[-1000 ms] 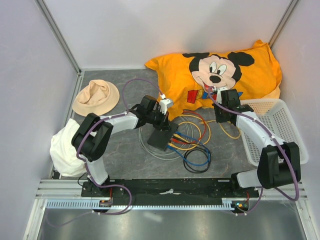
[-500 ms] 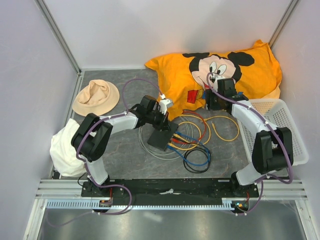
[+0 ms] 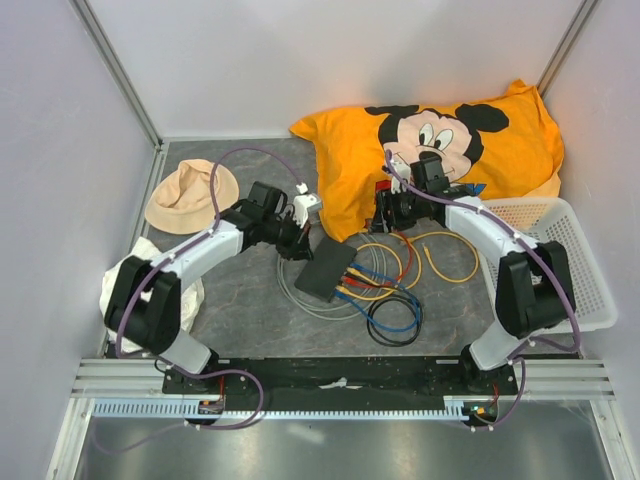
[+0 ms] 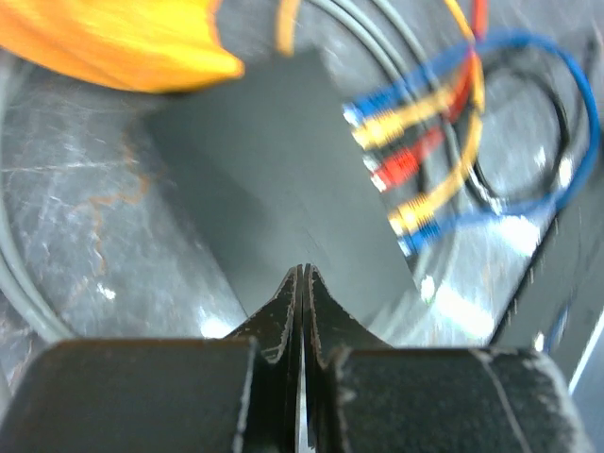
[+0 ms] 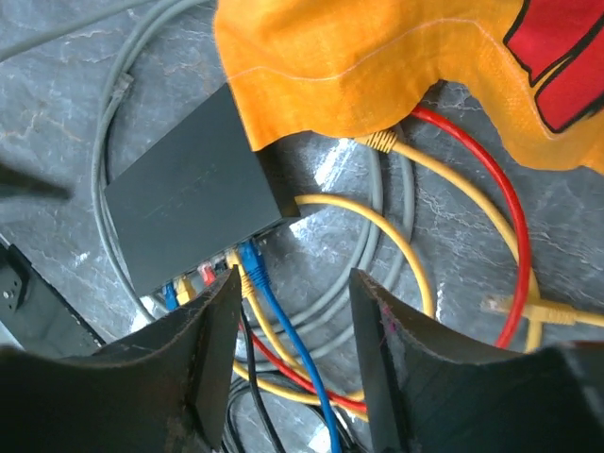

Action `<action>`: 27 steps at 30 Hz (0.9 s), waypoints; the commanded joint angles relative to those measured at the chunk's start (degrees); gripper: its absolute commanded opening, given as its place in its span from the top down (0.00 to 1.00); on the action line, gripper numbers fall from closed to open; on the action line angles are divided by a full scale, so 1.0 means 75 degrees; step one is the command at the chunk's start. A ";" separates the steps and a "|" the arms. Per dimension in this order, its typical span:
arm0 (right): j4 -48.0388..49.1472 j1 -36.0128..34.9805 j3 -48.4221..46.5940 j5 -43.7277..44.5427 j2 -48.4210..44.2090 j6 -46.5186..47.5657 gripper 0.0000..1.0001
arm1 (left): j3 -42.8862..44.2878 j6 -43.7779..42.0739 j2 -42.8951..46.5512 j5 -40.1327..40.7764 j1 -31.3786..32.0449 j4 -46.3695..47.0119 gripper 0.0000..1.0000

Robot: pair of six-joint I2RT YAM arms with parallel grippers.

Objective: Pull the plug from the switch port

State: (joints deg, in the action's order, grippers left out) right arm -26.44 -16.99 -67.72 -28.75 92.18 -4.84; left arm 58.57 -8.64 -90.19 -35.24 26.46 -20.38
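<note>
Grey table (image 3: 250,305) carries switch (image 3: 325,270), cables (image 3: 374,281), pillow (image 3: 500,140), hat (image 3: 190,195), basket (image 3: 560,250).

We read no text, nos., labels or brand names in any view; the only sign we see is a cartoon mouse face (image 3: 430,140), black ears & wide grin, printed on the orange pillow (image 3: 520,150) lying just beyond the right gripper (image 3: 386,206), approx. at its fingertips.

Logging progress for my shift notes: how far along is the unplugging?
One yellow cable is already unplugged; a row of coloured plugs sits in the switch. In hand: the open right gripper hovers by the pillow's lower edge; the left gripper is shut, holding nothing. Left: grasp another plug and pull.
</note>
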 commanded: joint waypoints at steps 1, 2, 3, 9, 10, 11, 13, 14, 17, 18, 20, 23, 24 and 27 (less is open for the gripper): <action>-0.0059 -0.0054 -0.0834 -0.0059 0.0912 -0.0117 0.50 | -0.0003 -0.2606 0.0786 -0.0669 0.0082 -0.1910 0.98; -0.0548 -0.0066 -0.1081 0.0187 0.1183 0.0127 0.69 | -0.0074 -0.2876 0.0845 -0.0506 0.0116 -0.2155 0.99; -0.0797 -0.0078 -0.1339 0.0456 0.1487 0.0257 0.79 | -0.0179 -0.3296 0.0916 -0.0295 0.0140 -0.2227 0.99; -0.2252 -0.0393 -0.2478 0.0271 0.3037 0.1132 1.00 | -0.0168 -0.3828 0.0671 0.0317 0.0175 -0.2381 0.98; -0.2241 -0.0534 -0.2362 0.0503 0.3095 0.1370 1.00 | -0.0191 -0.3781 0.0531 0.0247 0.0175 -0.2322 0.98; -0.2136 -0.0674 -0.2303 0.0784 0.3154 0.1500 1.00 | -0.0226 -0.3723 0.0483 0.0269 0.0175 -0.2275 0.98; -0.2100 -0.0968 -0.2430 0.0928 0.3457 0.1246 1.00 | -0.0273 -0.3279 0.0715 0.0317 0.0164 -0.2158 0.98; -0.2089 -0.1073 -0.2536 0.0858 0.3587 0.1081 1.00 | -0.0308 -0.3138 0.0868 0.0224 0.0164 -0.2111 0.98; -0.2007 -0.1540 -0.3039 0.0752 0.3881 0.0833 1.00 | -0.0811 -0.2856 0.1594 0.0035 0.0164 -0.1737 0.98; -0.2018 -0.1694 -0.3342 0.0694 0.3904 0.0891 1.00 | -0.1056 -0.2681 0.1689 0.0105 0.0164 -0.1608 0.98; -0.2053 -0.2044 -0.3637 0.0541 0.3998 0.0915 1.00 | -0.1211 -0.2528 0.1876 0.0246 0.0094 -0.1454 0.98; -0.2065 -0.2245 -0.4094 0.0880 0.4267 0.0962 1.00 | -0.1281 -0.2480 0.2041 0.0223 0.0000 -0.1559 0.98; -0.2065 -0.2246 -0.4269 0.1031 0.4326 0.0927 1.00 | -0.1235 -0.2631 0.2065 0.0223 -0.0012 -0.1606 0.98; -0.2100 -0.2188 -0.4318 0.1465 0.4292 0.1020 1.00 | -0.1106 -0.2633 0.1972 0.0305 -0.0012 -0.1653 0.98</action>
State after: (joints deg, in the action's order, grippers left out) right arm -41.76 -34.00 -97.84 -21.45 123.94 1.98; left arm 49.30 -29.41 -76.09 -33.10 26.68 -34.02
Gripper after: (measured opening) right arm 0.007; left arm 0.022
